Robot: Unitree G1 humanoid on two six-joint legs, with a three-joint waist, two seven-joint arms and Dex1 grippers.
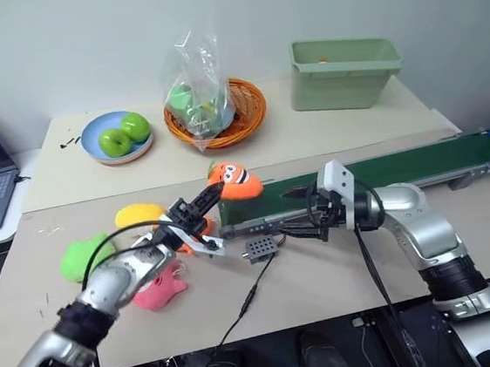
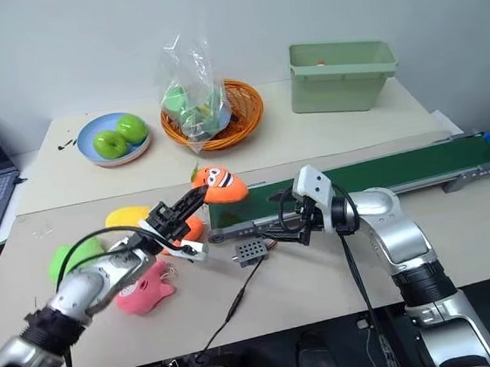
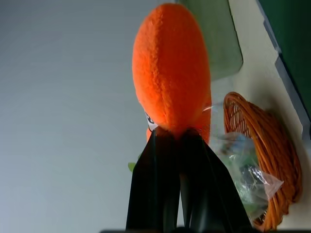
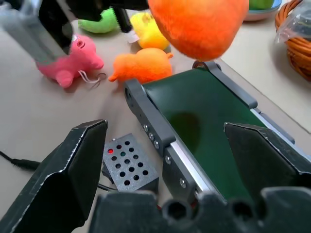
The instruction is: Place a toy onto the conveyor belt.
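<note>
Hovering at centre frame in the left eye view, clenched on the toy (image 1: pixel 234 180): left gripper (image 1: pixel 209 196), black fingers (image 3: pixel 160 184) pinched on one end of the plush so that the body hung free beyond the tips. Held the toy aloft, just above the left end of the belt (image 1: pixel 384 169), not touching it. Cast a dark patch on the green surface in the right wrist view, hence judged to be over the belt rather than beside it. Gripped by the end, probably so that a release would drop the plush clear of the fingers and onto the belt.

Stood released, jaws wide and empty, just right of centre: right gripper (image 1: pixel 302 212), pointed toward the belt end with the frame edge between its fingers in its own view. Likely parked there out of the drop path.

Lay on the table just below the belt end: control box (image 1: pixel 261 248), wired.

Left at lower left, off the belt: pink pig (image 1: pixel 162 290), orange fish (image 4: pixel 141 65), yellow plush (image 1: pixel 139 214), green plush (image 1: pixel 82 258). Judged not wanted for this step.

Left to do, by this reading: lower a little and open the left fingers.
</note>
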